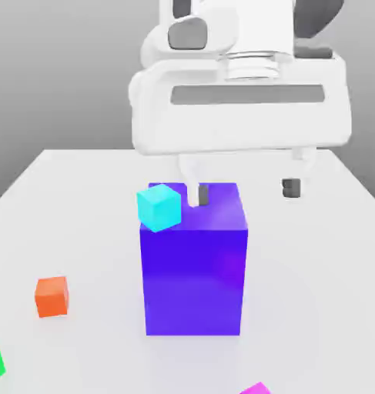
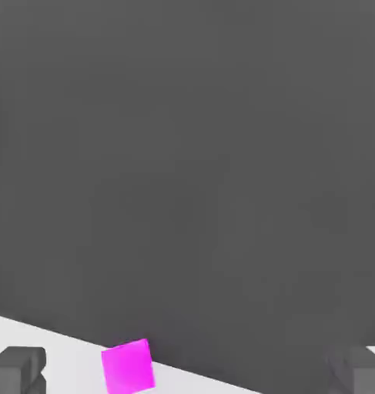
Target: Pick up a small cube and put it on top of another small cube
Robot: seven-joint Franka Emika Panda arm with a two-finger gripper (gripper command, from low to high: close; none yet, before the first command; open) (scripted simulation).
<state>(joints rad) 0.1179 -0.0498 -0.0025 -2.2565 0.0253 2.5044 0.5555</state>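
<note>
Gripper (image 1: 243,191), fingers spread wide and empty, hangs above and to one side of magenta cube (image 2: 129,368), which lies below it; the approach is apparently in hand, next requiring alignment and descent.

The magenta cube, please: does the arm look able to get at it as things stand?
Probably yes: the fingers stand open and empty, and the hand view shows nothing lying on the magenta cube. Exact reach is hard to judge.
</note>
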